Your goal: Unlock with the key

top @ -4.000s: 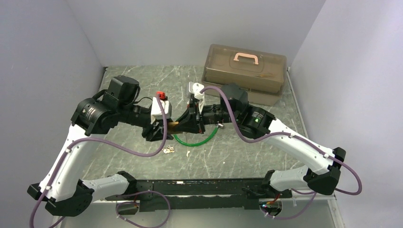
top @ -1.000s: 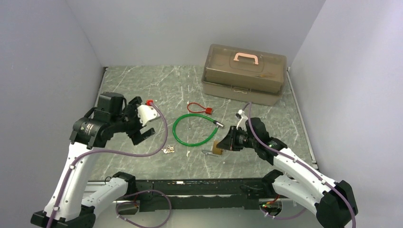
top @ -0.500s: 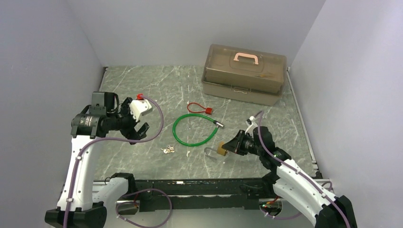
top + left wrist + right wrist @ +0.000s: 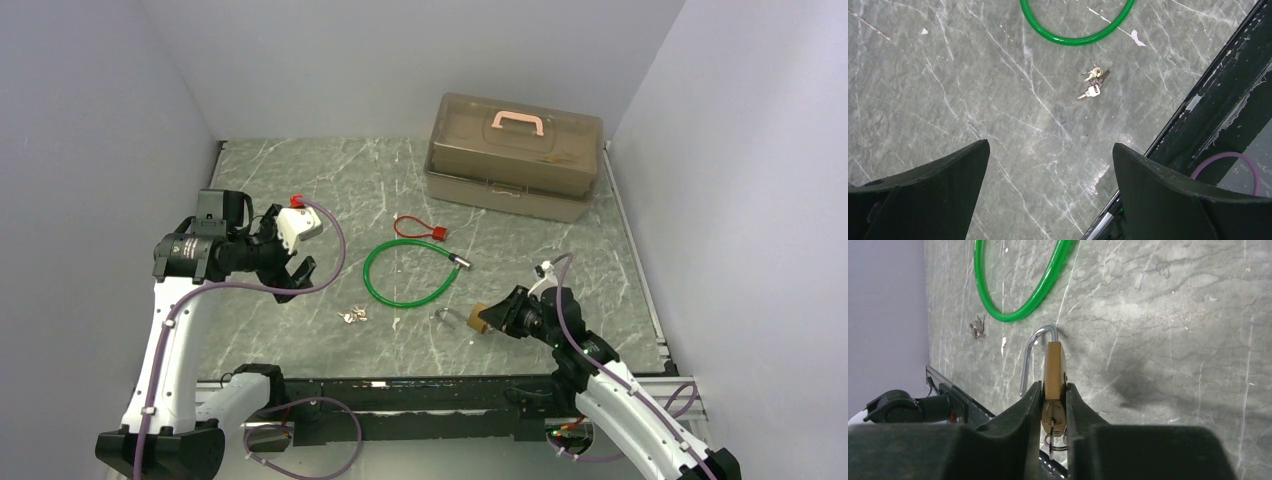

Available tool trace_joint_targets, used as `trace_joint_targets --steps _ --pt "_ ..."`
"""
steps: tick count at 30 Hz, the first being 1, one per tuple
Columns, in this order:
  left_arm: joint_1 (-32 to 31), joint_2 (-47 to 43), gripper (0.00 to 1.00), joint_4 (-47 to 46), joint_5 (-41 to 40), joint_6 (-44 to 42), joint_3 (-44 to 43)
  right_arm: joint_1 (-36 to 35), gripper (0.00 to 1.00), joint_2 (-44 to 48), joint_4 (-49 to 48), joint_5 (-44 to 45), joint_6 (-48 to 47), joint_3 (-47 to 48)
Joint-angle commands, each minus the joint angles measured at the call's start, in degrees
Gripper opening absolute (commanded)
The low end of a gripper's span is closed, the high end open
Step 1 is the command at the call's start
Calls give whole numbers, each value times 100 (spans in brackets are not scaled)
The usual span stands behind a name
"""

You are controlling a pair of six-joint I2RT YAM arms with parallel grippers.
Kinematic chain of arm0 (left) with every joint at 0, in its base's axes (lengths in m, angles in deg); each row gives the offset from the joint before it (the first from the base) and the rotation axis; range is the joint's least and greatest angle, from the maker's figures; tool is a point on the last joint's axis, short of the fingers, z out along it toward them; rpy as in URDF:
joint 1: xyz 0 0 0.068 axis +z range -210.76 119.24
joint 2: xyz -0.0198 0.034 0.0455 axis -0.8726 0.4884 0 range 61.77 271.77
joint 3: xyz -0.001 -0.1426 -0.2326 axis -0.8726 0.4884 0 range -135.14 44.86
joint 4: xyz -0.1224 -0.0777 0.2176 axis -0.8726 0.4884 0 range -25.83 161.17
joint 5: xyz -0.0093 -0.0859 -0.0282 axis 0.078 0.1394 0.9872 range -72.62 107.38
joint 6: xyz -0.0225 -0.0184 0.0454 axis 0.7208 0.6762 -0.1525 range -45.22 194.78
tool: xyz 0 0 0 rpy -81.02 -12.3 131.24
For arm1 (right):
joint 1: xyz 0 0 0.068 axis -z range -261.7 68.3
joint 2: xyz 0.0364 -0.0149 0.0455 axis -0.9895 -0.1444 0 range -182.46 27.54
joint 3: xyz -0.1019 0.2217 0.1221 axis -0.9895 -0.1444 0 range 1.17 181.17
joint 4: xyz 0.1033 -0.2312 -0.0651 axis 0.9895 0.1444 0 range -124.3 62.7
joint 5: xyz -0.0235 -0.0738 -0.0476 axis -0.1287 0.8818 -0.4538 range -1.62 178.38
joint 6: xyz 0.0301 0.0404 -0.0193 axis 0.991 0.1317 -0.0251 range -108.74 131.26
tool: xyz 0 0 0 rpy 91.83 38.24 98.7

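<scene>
My right gripper (image 4: pixel 499 318) (image 4: pixel 1053 386) is shut on a brass padlock (image 4: pixel 480 320) (image 4: pixel 1054 365), held low over the table's near right. The steel shackle (image 4: pixel 1029 365) stands swung open, with its free end out of the body. A key (image 4: pixel 1051 422) on a small ring sits in the keyhole between my fingers. My left gripper (image 4: pixel 291 272) (image 4: pixel 1049 145) hovers open and empty over the left of the table. A loose bunch of keys (image 4: pixel 352 316) (image 4: pixel 1093 82) lies ahead of it. The green cable loop (image 4: pixel 405 272) (image 4: pixel 1073 40) (image 4: pixel 979 270) lies free on the table.
A translucent brown toolbox (image 4: pixel 515 155) with a pink handle stands at the back right. A small red wire lock (image 4: pixel 420 228) lies behind the green loop. The black rail (image 4: pixel 1208 125) runs along the near table edge.
My right arm has drawn back toward the near right, carrying the padlock away from the green loop. My left gripper has pulled left and stays open.
</scene>
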Motion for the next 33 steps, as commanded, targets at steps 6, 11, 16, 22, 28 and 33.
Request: trace_joint_targets --steps 6,11,16,22,28,33 --pt "26 -108 99 -11 237 -53 -242 23 46 501 79 297 355 -426" --pt "21 -127 99 39 293 -53 -314 17 50 665 536 491 436 -285" --pt "19 -111 99 38 331 -38 -335 18 57 767 1014 889 295 74" --pt "26 -66 99 -18 264 79 -290 16 68 384 1142 1255 199 726" --pt "26 35 99 -200 99 318 -150 3 67 -970 61 1133 -291 1503" --pt "43 -74 99 -438 84 266 129 -473 66 -2822 -443 1285 -933 2573"
